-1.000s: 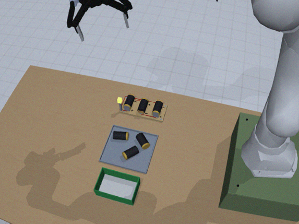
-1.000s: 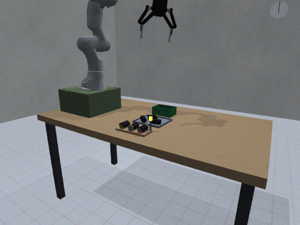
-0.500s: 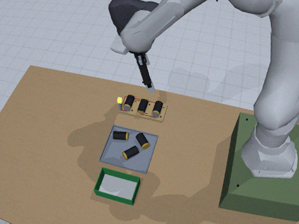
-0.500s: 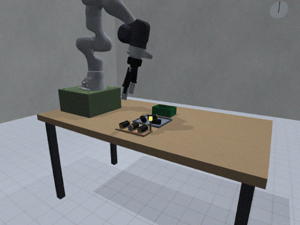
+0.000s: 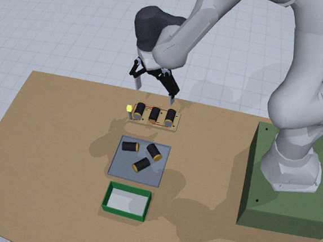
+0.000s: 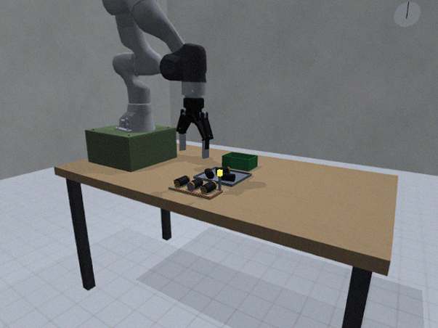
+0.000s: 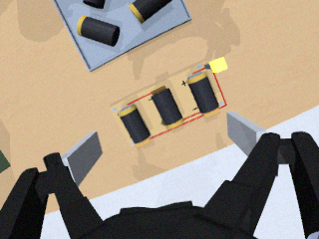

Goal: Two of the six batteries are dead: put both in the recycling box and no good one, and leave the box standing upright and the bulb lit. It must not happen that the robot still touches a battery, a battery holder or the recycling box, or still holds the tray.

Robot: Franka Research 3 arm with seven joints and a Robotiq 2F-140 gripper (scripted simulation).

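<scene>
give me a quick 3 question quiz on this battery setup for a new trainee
1. How many batteries lie loose in the grey tray?
2. True or false: the green box already holds a battery.
3. The end effector is: A) shut on a battery, B) open above the far table edge near the holder board, C) inside the box.

Key:
1. Three; another three sit in the holder board beside the lit bulb.
2. False; only its pale floor shows.
3. B; its fingers are spread wide and hold nothing.

The matt tan wooden bench [image 5: 52,139] carries a smooth grey metal-looking tray [image 5: 122,168] and matt black brass-capped batteries [image 5: 130,146].
</scene>
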